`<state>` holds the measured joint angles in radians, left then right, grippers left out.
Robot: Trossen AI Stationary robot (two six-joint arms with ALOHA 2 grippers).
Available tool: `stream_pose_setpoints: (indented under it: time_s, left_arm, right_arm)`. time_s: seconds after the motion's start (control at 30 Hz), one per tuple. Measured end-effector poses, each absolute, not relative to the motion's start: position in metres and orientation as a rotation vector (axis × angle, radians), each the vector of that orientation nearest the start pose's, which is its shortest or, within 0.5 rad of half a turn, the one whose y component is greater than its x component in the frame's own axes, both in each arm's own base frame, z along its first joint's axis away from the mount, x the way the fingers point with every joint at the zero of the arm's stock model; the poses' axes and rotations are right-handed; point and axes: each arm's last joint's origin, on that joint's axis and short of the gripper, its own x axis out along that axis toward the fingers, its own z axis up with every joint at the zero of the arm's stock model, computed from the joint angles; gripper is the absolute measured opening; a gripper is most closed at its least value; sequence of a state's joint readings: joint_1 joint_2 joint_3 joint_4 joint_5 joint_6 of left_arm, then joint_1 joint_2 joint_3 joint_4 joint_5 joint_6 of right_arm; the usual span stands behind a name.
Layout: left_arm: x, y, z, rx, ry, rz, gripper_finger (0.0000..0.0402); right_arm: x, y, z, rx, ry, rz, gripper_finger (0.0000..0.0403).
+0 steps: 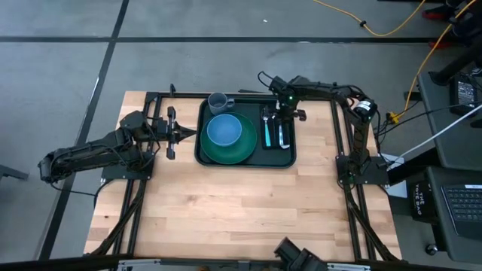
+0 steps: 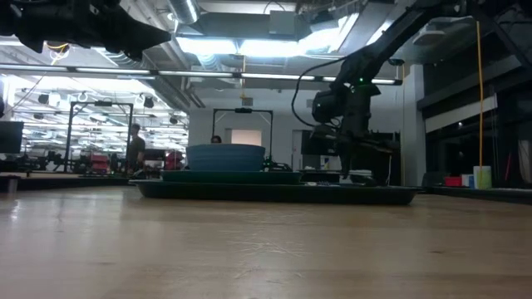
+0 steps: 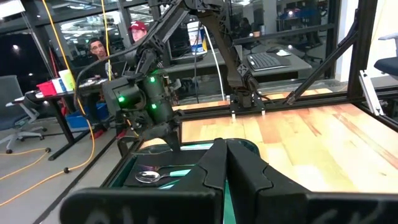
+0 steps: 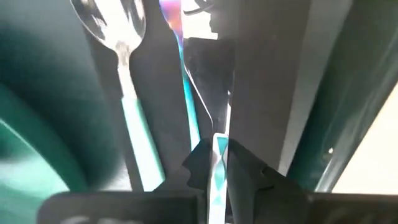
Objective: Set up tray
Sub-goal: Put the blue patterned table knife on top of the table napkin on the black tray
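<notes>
The dark green tray [image 1: 245, 163] lies at the table's far middle. On it stand a green plate [image 1: 239, 149] with a blue bowl [image 1: 224, 129] and a grey cup [image 1: 218, 102]. On the tray's right part lies a black napkin [image 1: 276, 144] with a teal-handled spoon [image 4: 124, 68] on it. Next to the spoon is a second teal-handled utensil [image 1: 285, 135]. My right gripper [image 1: 284, 117] points steeply down over the napkin's far end, shut on that utensil. My left gripper [image 1: 184, 135] is shut, level, just left of the tray, touching nothing. My right gripper pinches the second utensil's teal handle [image 4: 217, 149] between its two fingers. The fingers come from above, slanting down. The utensil's metal part [image 4: 200, 93] runs on from the fingers over the black napkin, alongside the spoon. I cannot tell whether it rests on the napkin.
Bare wood [image 1: 241, 211] stretches from the tray to the table's near edge. Black frame rails [image 1: 343, 143] run along both sides of the table. People sit at desks [image 3: 93, 53] beyond the table.
</notes>
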<state>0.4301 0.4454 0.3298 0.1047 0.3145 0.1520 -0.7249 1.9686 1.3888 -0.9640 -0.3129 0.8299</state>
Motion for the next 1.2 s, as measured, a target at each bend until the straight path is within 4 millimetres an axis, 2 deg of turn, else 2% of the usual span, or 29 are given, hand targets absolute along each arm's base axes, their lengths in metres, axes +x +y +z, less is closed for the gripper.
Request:
stream_pose_setpoints:
  time_s: [0.43, 0.67, 1.2]
  left_arm:
    - [0.119, 0.045, 0.247, 0.148, 0.02, 0.115, 0.0004]
    - [0.119, 0.045, 0.247, 0.147, 0.019, 0.115, 0.0008]
    - [0.12, 0.045, 0.247, 0.147, 0.02, 0.115, 0.0008]
  right_arm:
    - [0.271, -0.235, 0.157, 1.415, 1.178, -1.06, 0.0033]
    - [0.272, -0.237, 0.151, 1.426, 1.117, -1.055, 0.0032]
    - [0.268, -0.233, 0.145, 1.415, 1.158, -1.046, 0.0047]
